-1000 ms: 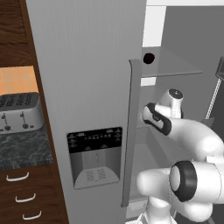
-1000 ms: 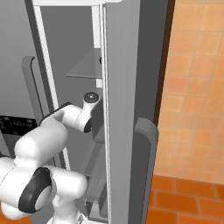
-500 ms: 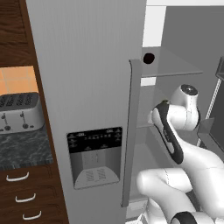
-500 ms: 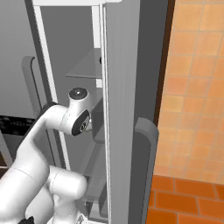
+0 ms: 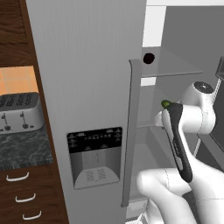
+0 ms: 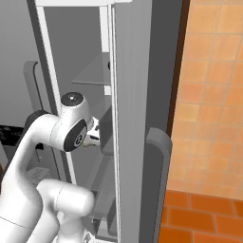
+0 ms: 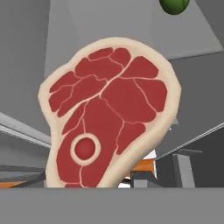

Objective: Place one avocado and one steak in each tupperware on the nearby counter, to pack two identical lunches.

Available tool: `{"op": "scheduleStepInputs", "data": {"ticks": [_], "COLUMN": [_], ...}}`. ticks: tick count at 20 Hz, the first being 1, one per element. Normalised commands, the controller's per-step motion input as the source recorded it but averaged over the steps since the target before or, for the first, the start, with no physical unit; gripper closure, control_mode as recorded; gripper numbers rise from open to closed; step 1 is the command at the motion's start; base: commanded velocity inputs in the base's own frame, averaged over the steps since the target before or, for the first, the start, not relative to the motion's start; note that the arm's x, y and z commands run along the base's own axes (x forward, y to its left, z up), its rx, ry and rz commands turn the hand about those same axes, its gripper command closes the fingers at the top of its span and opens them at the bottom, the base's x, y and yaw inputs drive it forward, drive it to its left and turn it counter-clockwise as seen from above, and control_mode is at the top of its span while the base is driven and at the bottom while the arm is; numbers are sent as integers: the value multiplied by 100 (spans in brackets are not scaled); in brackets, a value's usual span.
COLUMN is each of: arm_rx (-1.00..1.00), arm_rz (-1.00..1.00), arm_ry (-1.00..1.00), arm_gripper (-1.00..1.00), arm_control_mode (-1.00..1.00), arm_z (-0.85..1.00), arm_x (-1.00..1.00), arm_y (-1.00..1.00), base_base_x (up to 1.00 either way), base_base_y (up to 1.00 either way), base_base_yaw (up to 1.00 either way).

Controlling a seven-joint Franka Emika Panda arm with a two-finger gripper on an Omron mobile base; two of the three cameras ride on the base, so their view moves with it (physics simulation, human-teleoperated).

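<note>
**Steak coming up off the fridge shelf in the gripper**

The steak (image 7: pixel 109 116) stands on edge directly ahead of the fingers in the hand view, its lower end dropping out of sight where the tips would be, so it looks pinched between half-closed jaws, though the contact itself is hidden. Beyond it, up and to the right of the fingers, lies an avocado (image 7: pixel 174 5); the left base view shows a green one (image 5: pixel 166 104) just behind the wrist. Over the last second the arm has swung its wrist up and back toward its base, which I read as the lift after the grasp; carrying to a tupperware comes next. The grey shelf (image 7: pixel 131 26) lies beyond the fingers. Well to their left, a toaster (image 5: pixel 19 111) sits on the counter (image 5: pixel 22 151); orange tiles (image 6: pixel 209 95) stand to the right.
</note>
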Motion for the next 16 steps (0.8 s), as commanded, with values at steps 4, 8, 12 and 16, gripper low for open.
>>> {"op": "scheduleStepInputs", "data": {"ticks": [4, 8, 12, 16], "arm_rx": [0, 0, 0, 0], "arm_rz": [0, 0, 0, 0], "arm_ry": [0, 0, 0, 0], "arm_gripper": [100, 100, 100, 100], "arm_control_mode": [100, 100, 100, 100], "arm_z": [-4, 0, 0, 0], "arm_x": [-19, 0, 0, 0], "arm_y": [1, 0, 0, 0], "base_base_x": [-75, -97, -61, -28], "base_base_y": [19, 77, 100, 100], "base_base_yaw": [3, 17, 19, 28]}}
